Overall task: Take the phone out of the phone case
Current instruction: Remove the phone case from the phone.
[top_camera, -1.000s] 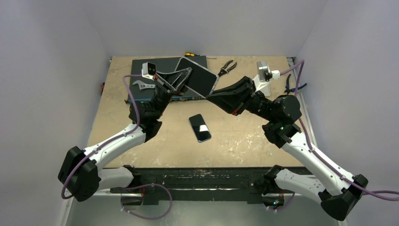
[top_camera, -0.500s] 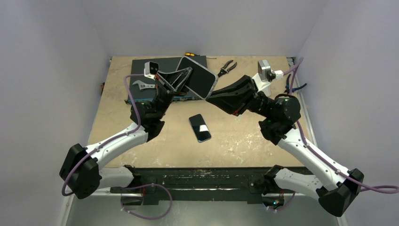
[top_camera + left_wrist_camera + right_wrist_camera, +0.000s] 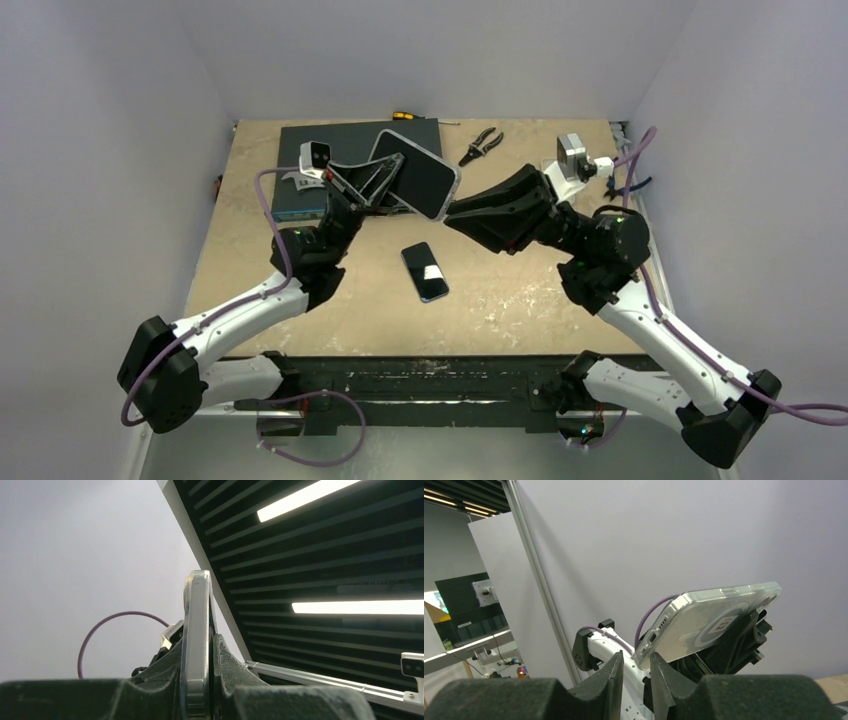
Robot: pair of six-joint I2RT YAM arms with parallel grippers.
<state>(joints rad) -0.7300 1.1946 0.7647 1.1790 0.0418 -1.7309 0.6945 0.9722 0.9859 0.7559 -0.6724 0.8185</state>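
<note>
Phone [image 3: 418, 180], screen up inside clear phone case [image 3: 709, 615], hangs tilted in the air above the far middle of the desk [image 3: 520, 300], gripped by the left end effector only. Left end effector [image 3: 199, 680] is clamped across one long edge, case and all. Right end effector [image 3: 634, 672] is slightly open at a corner of the case (fingers nearly together). Best bet: left clamp firm, right peels only the case lip off that corner, slowly, or the phone could pop loose and drop.
</note>
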